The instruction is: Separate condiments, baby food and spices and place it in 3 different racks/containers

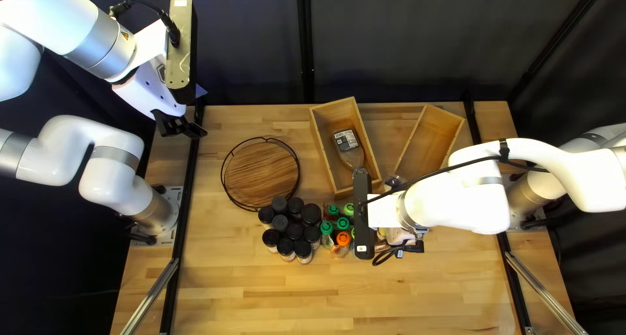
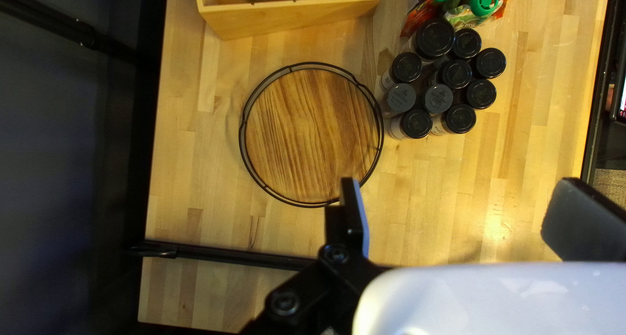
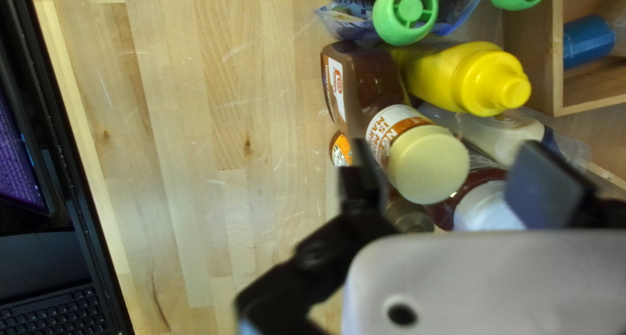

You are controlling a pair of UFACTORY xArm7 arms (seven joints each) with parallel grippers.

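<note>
Right gripper (image 3: 448,148) is spread, cream-capped brown bottle (image 3: 428,165) just ahead between its fingers, long axis running away from the hand cap-end nearest, so straddling the cap looks like the move.

In the top left view, the black-rimmed round tray (image 1: 261,172) is showing streaky brown grain. At its five o'clock, jar lids (image 1: 295,232) are showing black; at their three o'clock, pouch caps (image 1: 327,227) are showing green and orange. The surface (image 1: 293,296) is showing blond strips. A squeeze bottle (image 3: 479,80) is glowing yellow.
</note>
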